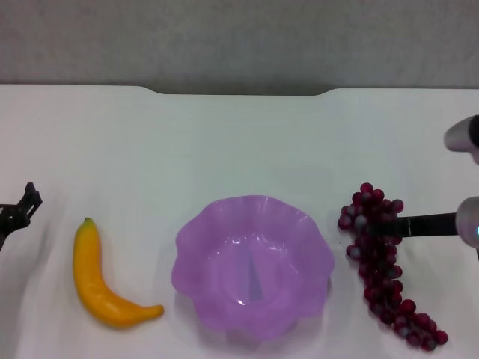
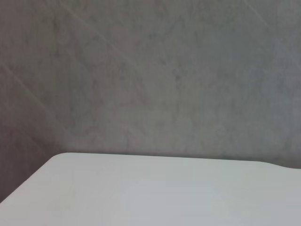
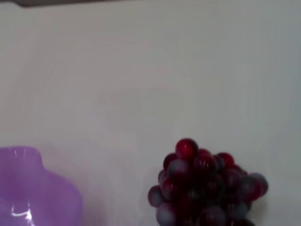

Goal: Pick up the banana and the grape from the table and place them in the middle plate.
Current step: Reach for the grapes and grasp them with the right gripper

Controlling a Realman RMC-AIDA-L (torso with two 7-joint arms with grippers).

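The banana lies flat on the white counter at about nine o'clock from the middle plate, its dark green tip pointing away from the robot and its inner curve turned toward the plate, close to the scalloped rim without touching it. The bunch of grapes stretches along the counter at three o'clock from the plate, likewise near the rim and apart from it. The plate holds nothing, so neither fruit has been moved yet; the two sit either side of it, probably so that each arm can take the one on its own side. The right gripper reaches in from the right edge with a dark finger laid across the upper part of the bunch, seemingly lining up a grasp; whether its jaws are apart or together I cannot tell. The left gripper waits at the left edge, well clear of the banana at nine o'clock from it, and its jaws cannot be judged either.
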